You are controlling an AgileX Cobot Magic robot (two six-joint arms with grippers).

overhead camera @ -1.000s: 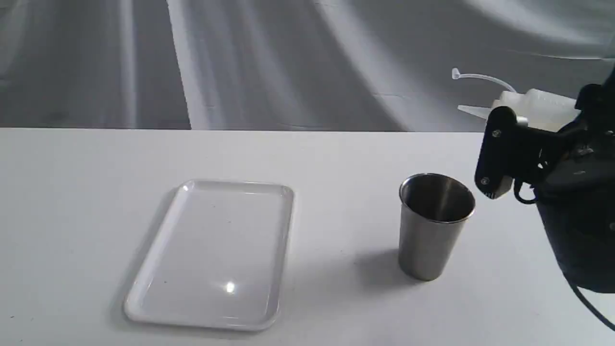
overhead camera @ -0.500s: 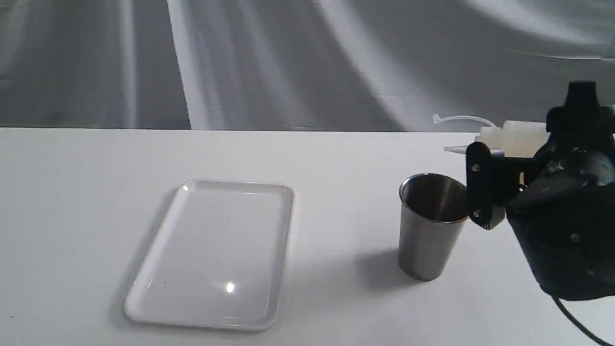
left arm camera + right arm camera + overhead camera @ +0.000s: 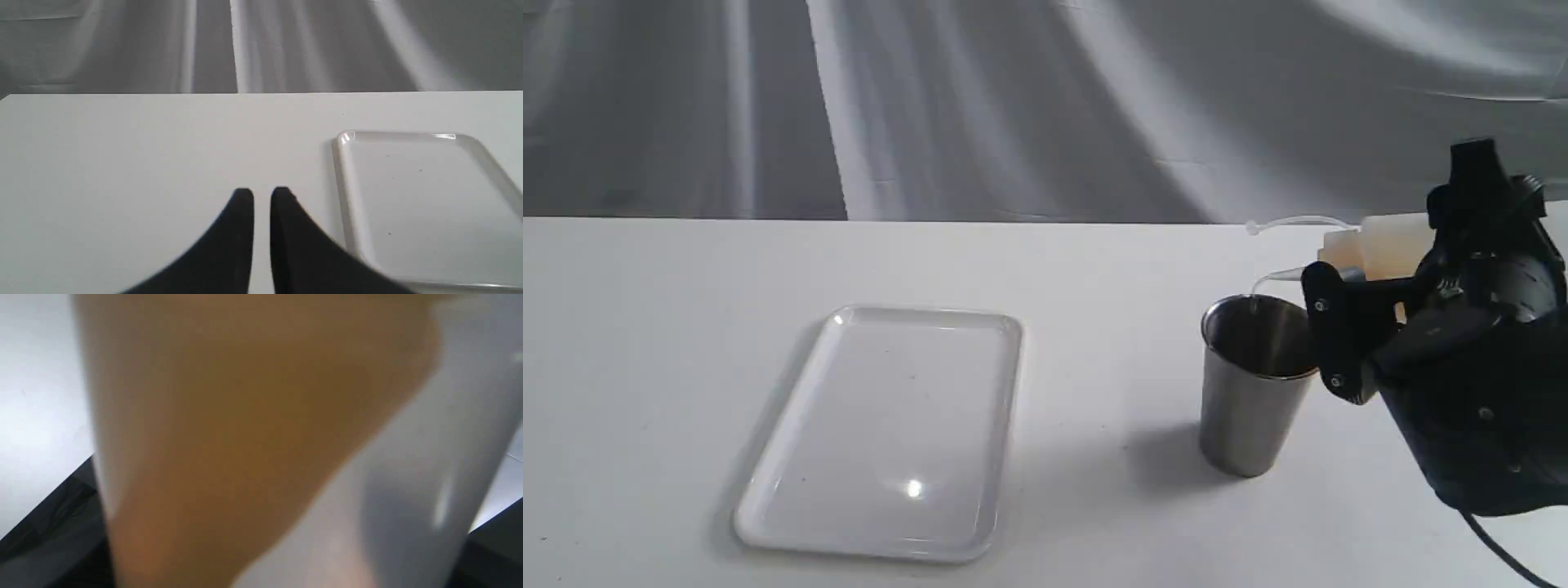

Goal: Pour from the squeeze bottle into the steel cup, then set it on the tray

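Note:
The steel cup (image 3: pixel 1252 392) stands upright on the right side of the table. My right gripper (image 3: pixel 1396 261) is shut on the squeeze bottle (image 3: pixel 1384 243), which lies nearly level just above and to the right of the cup. The bottle's thin nozzle (image 3: pixel 1270 278) reaches over the cup's mouth, tip pointing left, with a thin stream falling from it into the cup. In the right wrist view the bottle (image 3: pixel 261 437) fills the frame, with amber liquid inside. The white tray (image 3: pixel 890 425) lies flat left of the cup and is bare. My left gripper (image 3: pixel 261 196) hovers over the table beside the tray (image 3: pixel 347 183), jaws together on nothing.
The white table (image 3: pixel 645 367) runs back to a grey draped backdrop (image 3: pixel 1013 106). The right arm's black body (image 3: pixel 1486 408) stands close to the right of the cup.
My right gripper has come down and to the left with the bottle. The nozzle has dropped from well above the cup to its mouth.

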